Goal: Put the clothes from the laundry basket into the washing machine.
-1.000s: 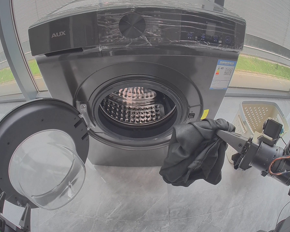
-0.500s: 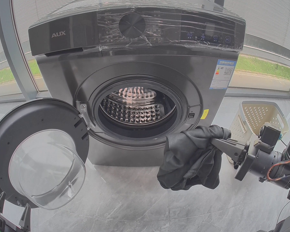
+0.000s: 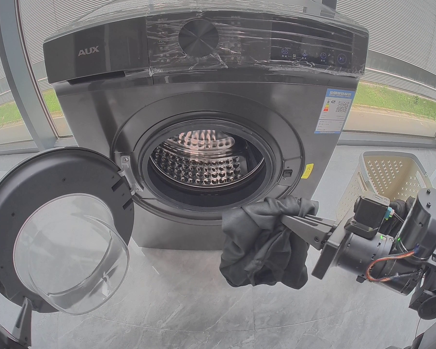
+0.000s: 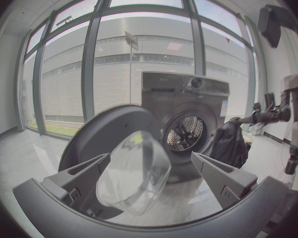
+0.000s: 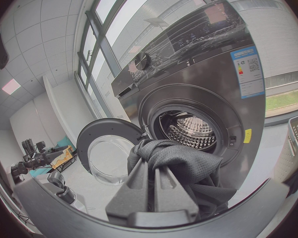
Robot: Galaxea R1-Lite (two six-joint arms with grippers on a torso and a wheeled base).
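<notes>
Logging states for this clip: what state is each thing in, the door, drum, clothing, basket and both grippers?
Washing machine door: open, swung to the robot's left.
Drum: no clothes visible inside.
Dark garment: hanging from the right gripper in front of the machine, outside the drum.
Laundry basket: upright on the floor, dark clothing still in it.
Right gripper: shut on the dark garment.
Left gripper: open, empty.

The washing machine (image 3: 203, 98) stands on the floor (image 3: 179, 296), its door (image 3: 53, 180) swung out to the robot's left, the laundry basket (image 3: 392, 170) at the robot's right; the garment (image 3: 256, 248) hangs before the machine's lower front.
</notes>
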